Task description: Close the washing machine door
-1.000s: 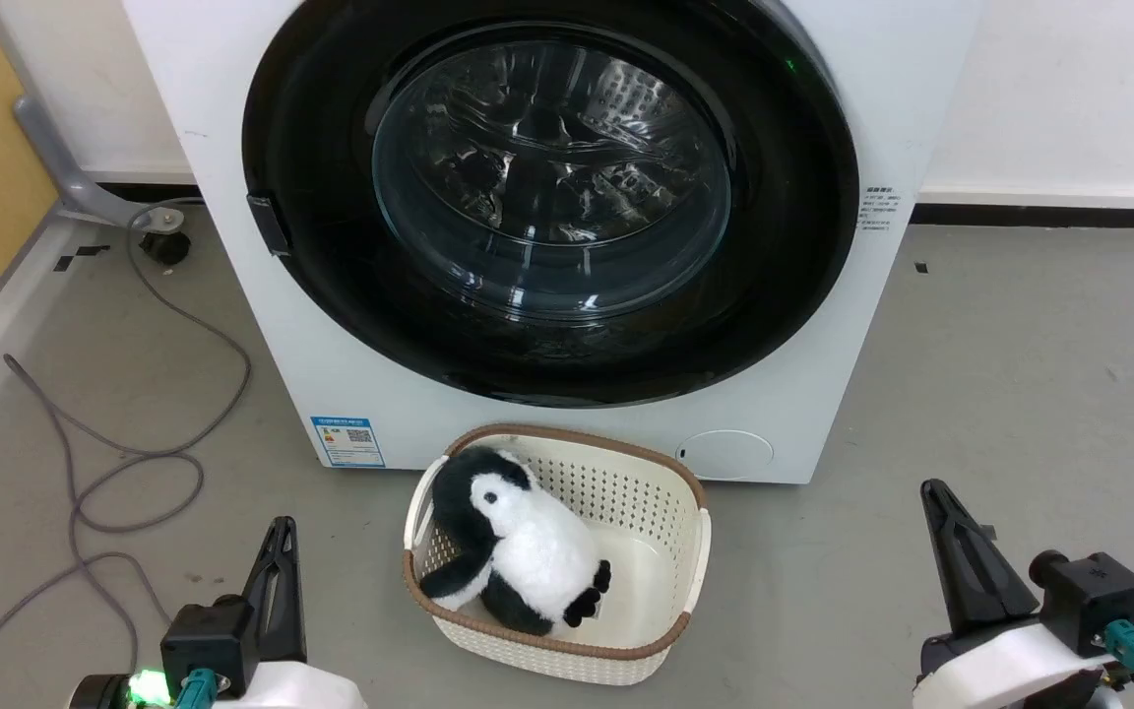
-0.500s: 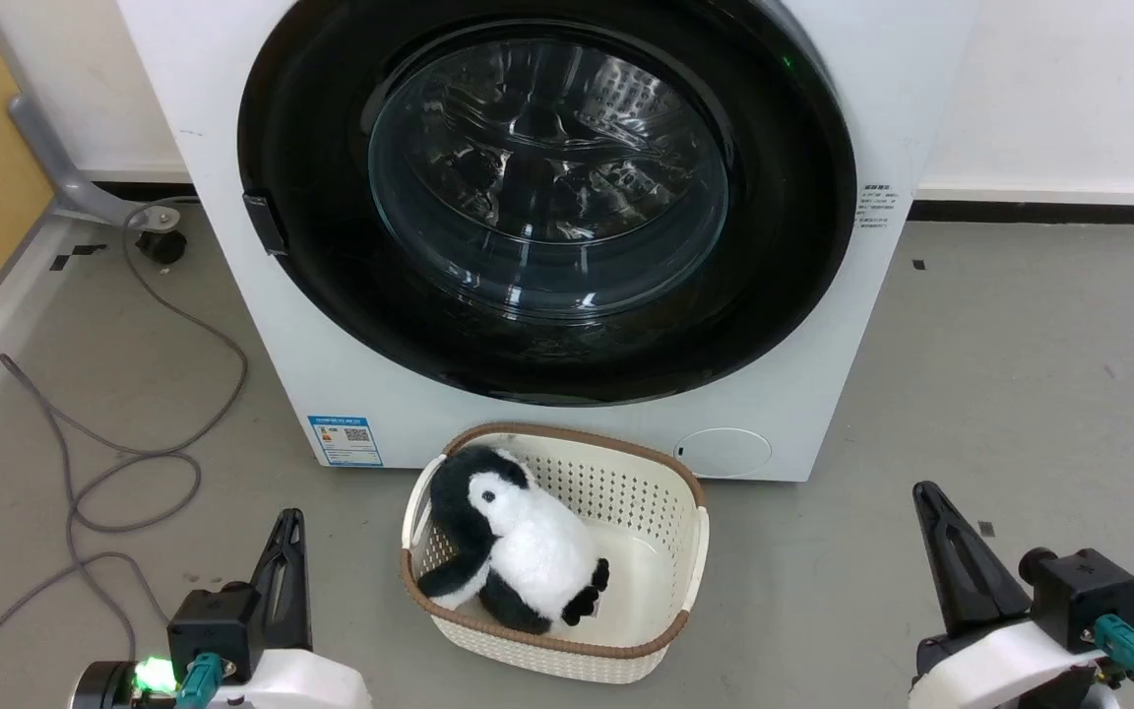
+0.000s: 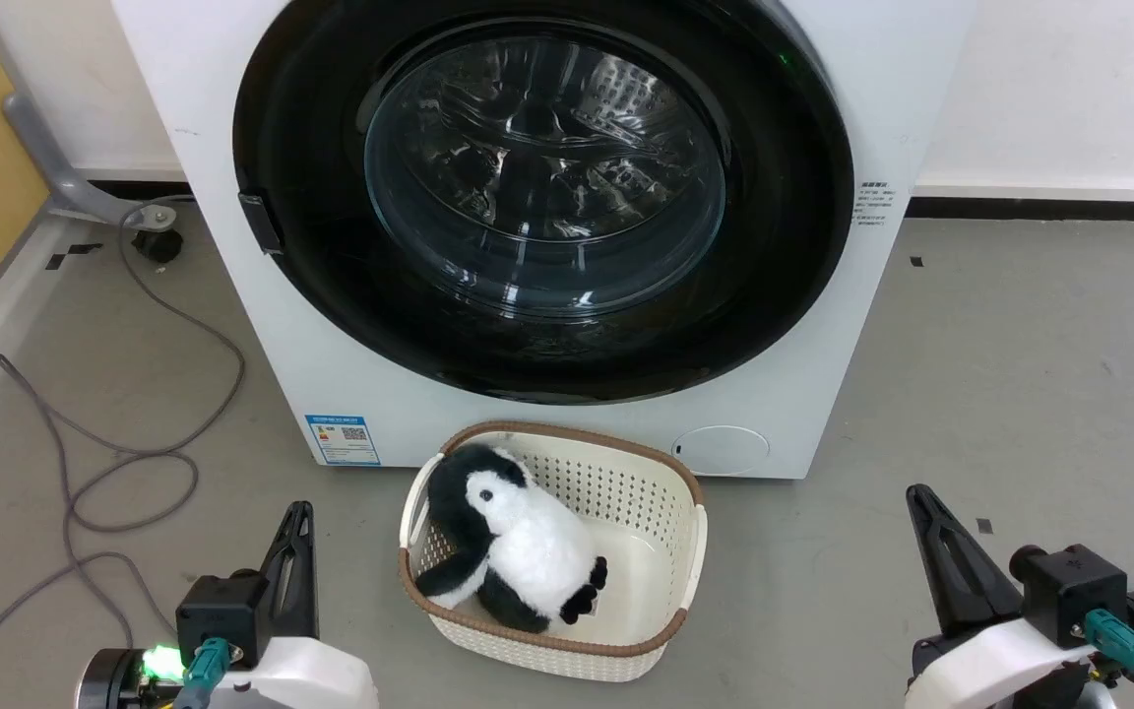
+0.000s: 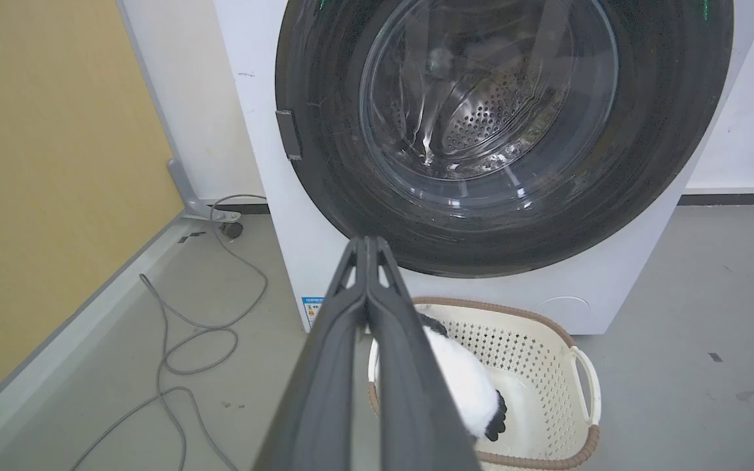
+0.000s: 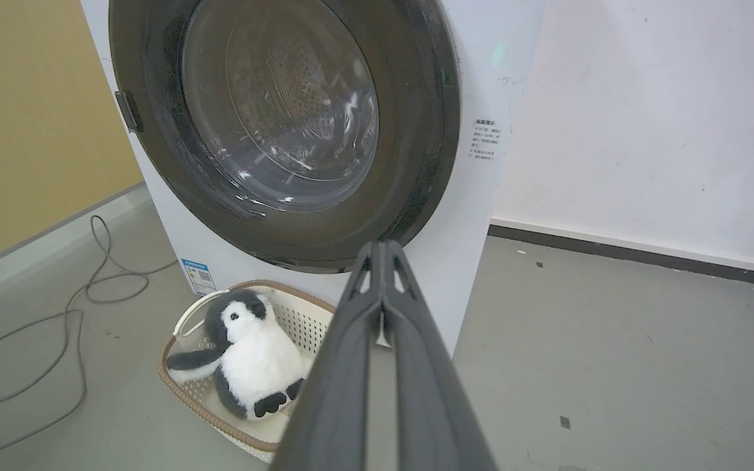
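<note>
Glossy black fills the middle of the head view. The washing machine door (image 3: 542,187) sits flat against the front of the white washing machine (image 3: 400,404), its wide dark rim flush all the way round. Through the clear bulging window at its centre we can see the perforated steel drum behind. A small dark latch tab (image 3: 260,223) sits at the rim's left edge, and a tiny green light (image 3: 786,60) glows near its upper right. Low on the machine's front, at the left, there's the blue label (image 3: 342,439).

Down at the lower left, the left gripper (image 3: 301,512) hangs over the floor, well apart from the machine. Its two dark fingers are pressed together with nothing between them, and the left wrist view shows the tips meeting. Over on the lower right it's the same story: the right gripper (image 3: 916,497) has its fingers closed tight on nothing, well clear of the door.

Between the two stands a cream perforated basket (image 3: 697,532) with a brown rim, on the grey floor just in front of the machine and below the door. A black-and-white plush penguin (image 3: 518,537) lies inside it, toward the left. A grey cable (image 3: 134,463) loops across the floor left of the machine.
</note>
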